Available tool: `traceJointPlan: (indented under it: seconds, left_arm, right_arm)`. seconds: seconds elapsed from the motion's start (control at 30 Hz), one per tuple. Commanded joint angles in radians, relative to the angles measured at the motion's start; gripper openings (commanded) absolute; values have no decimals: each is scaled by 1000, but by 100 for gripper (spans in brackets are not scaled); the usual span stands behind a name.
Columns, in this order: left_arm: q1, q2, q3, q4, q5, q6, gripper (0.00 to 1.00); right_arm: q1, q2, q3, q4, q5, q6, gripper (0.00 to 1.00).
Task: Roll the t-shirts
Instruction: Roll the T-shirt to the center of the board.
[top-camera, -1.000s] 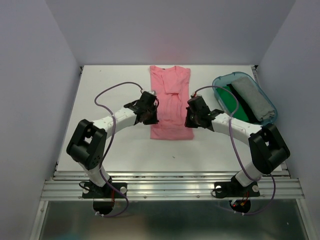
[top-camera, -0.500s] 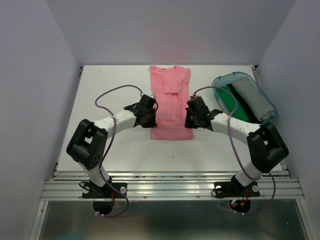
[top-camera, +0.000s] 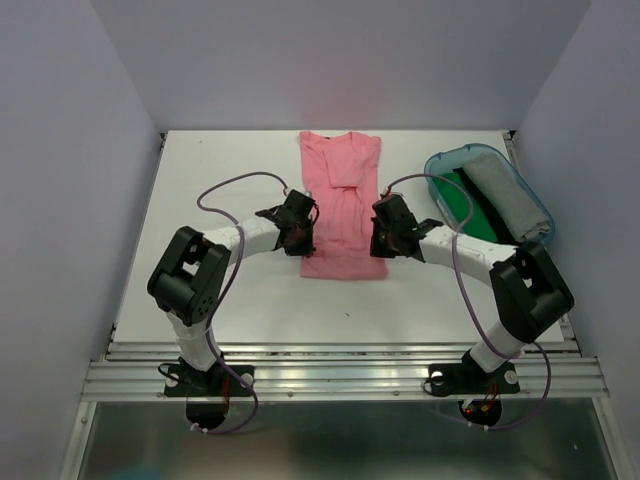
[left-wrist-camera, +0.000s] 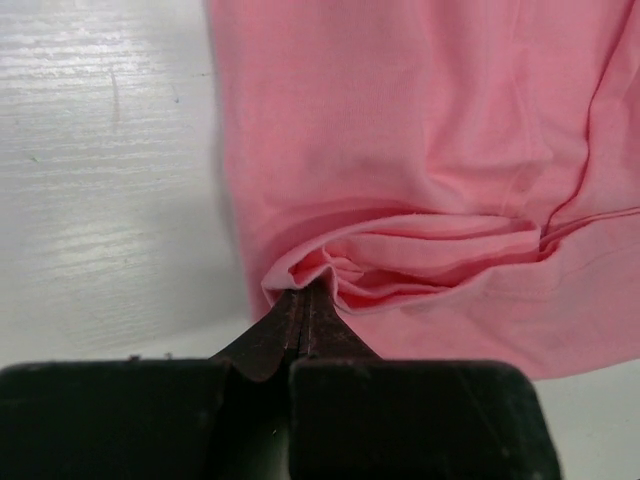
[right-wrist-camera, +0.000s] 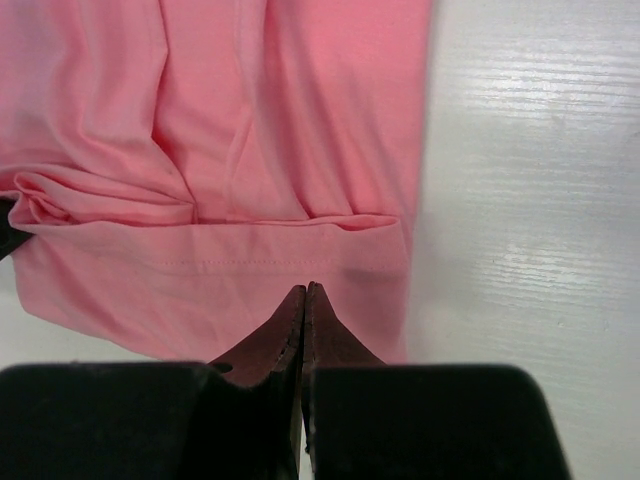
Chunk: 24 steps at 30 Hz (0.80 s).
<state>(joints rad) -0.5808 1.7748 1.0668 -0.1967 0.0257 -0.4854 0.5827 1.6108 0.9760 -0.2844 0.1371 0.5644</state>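
1. Top view: high above the near edge, looking down over the whole table (top-camera: 262, 302).
2. Left wrist view: close, along the left gripper (left-wrist-camera: 300, 288) onto the pink t-shirt (left-wrist-camera: 400, 150).
3. Right wrist view: likewise along the right gripper (right-wrist-camera: 304, 288); both share the hem.

A salmon-pink cotton t-shirt (top-camera: 340, 200) lies lengthwise at the middle of the flat white surface (top-camera: 220, 170), collar toward the far edge, hem toward the near edge. The left gripper (left-wrist-camera: 303, 295) pinches a fold at the hem's left corner, and the right gripper (right-wrist-camera: 304, 290) sits tips-together on the hem near its right corner. Right of the shirt, apart from it, stands an oval teal see-through plastic tub (top-camera: 437, 162), holding a green shirt (top-camera: 467, 205) on its left and a grey shirt (top-camera: 505, 195) on its right.
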Motion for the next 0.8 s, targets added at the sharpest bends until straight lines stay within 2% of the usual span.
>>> traceJointPlan:
  seconds: [0.0,0.37,0.63,0.7,0.77]
  left_arm:
    - [19,-2,44,25,-15,13,0]
    - [32,-64,-11,20,-15,5,0]
    - [30,-251,-80,23,6,-33,0]
    - [29,-299,-122,22,17,-53,0]
    - [30,-336,-172,31,37,-88,10]
  right_arm:
    - [-4,17,15,2,39,-18,1]
    - [-4,113,-11,5,84,-44,1]
    - [-4,-192,-95,1,113,-38,2]
    - [-4,-228,-125,-13,113,-25,6]
    - [-4,-258,-169,-42,104,-5,18]
